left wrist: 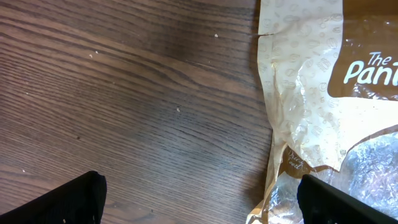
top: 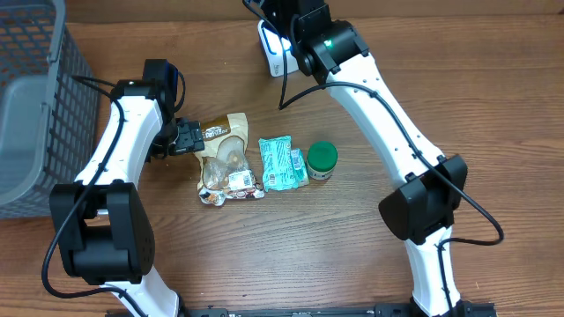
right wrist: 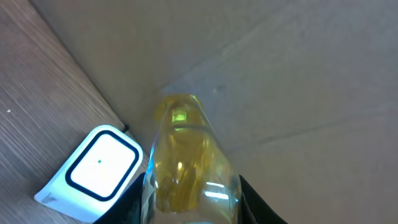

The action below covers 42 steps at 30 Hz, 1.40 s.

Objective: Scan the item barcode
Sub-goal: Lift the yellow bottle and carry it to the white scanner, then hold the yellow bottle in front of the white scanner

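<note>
As the right arm reaches to the far edge of the table (top: 493,106) in the overhead view, its wrist hides whatever it carries, just beside the white barcode scanner (top: 271,53) standing at that edge. Near the table's middle lie a tan snack bag (top: 226,160), a teal packet (top: 282,164) and a green-lidded jar (top: 322,160) in a row, each just beside the next. The left gripper (top: 182,138) sits at the bag's left end, and a grey basket (top: 35,106) fills the left edge.

From the left wrist, the jaws stand wide apart and hold nothing. One dark finger (left wrist: 74,200) is over bare wood, while the other is over the crinkled edge of the snack bag. Whether that finger touches the bag cannot be told.

From the right wrist, the right gripper (right wrist: 189,202) is closed narrowly on a yellow translucent item (right wrist: 183,149), one finger on each side. A small green glint shows near the item's top. The scanner's dark-rimmed window faces the camera, just beside and left of the item.
</note>
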Motion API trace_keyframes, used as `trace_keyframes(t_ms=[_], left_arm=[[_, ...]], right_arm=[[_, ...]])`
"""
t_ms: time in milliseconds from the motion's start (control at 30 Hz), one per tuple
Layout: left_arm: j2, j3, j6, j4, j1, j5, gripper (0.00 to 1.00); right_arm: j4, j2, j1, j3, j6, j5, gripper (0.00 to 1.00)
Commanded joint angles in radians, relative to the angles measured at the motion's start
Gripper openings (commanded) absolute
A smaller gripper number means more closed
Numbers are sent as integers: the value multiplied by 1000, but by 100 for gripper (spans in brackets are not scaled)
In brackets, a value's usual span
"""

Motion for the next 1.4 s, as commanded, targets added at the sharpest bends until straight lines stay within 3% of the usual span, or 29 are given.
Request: trace_keyframes(t_ms=[0, 333, 767, 1367], left_arm=[[7, 15, 19, 0, 3, -10, 99], [7, 14, 19, 1, 3, -10, 99], [7, 14, 19, 0, 3, -10, 100], [7, 15, 19, 1, 3, -10, 100]], right_arm=[[62, 53, 2, 13, -81, 26, 23], [214, 126, 1, 13, -117, 50, 24], [293, 207, -13, 13, -154, 51, 24], [217, 226, -24, 13, -153, 35, 23]])
